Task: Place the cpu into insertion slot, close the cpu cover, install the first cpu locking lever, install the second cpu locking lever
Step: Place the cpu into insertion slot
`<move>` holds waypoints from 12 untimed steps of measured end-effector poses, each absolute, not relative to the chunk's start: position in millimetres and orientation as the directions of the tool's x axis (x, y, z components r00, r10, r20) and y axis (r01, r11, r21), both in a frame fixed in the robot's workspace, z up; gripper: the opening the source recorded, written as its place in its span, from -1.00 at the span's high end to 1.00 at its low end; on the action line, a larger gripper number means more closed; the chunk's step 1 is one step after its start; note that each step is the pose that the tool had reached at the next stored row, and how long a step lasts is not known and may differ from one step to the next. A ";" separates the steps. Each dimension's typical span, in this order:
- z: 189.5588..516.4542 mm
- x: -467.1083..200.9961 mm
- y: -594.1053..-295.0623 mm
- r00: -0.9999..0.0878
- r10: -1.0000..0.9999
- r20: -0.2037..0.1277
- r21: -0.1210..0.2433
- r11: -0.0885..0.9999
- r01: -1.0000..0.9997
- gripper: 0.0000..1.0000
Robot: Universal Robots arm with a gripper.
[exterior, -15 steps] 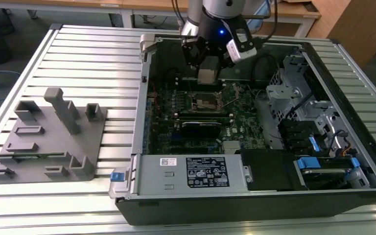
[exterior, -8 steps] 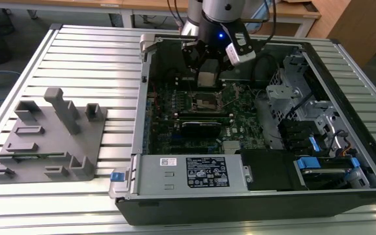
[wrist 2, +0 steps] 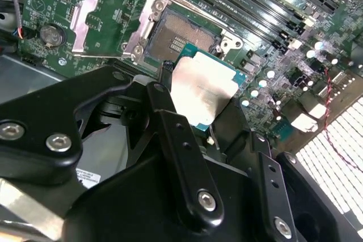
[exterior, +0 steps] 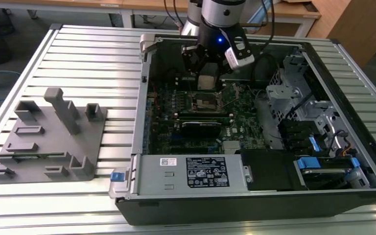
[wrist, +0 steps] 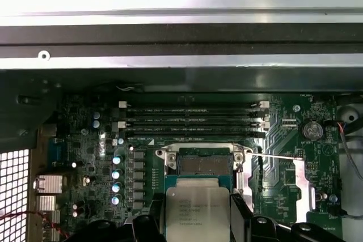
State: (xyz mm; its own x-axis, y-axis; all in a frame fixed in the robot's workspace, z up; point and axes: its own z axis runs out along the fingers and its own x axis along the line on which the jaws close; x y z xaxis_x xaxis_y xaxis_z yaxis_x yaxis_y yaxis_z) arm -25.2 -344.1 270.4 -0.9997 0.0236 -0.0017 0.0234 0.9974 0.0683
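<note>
My gripper hangs inside the open computer case, shut on the cpu, a flat square chip with a dull silver top and green edge. A black finger presses on each side of the chip. The cpu hovers tilted just beside and above the insertion slot, whose pale contact field lies bare. In the exterior view the insertion slot sits directly below the gripper. The cpu cover is swung open, raised at an angle above the board beside the socket. A thin locking lever stands released.
Long black memory slots run beside the socket. A black card and the silver power supply lie nearer the case front. A drive cage fills the exterior view's right. A grey fixture block stands on the slatted table.
</note>
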 end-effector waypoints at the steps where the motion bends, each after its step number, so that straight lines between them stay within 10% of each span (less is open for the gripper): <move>1: 270.4 -25.2 -344.1 -1.000 0.024 -0.002 0.068 0.997 0.023 -0.08; 12: 267.5 -25.2 -344.1 -1.000 0.024 -0.007 0.069 0.997 0.023 -0.08</move>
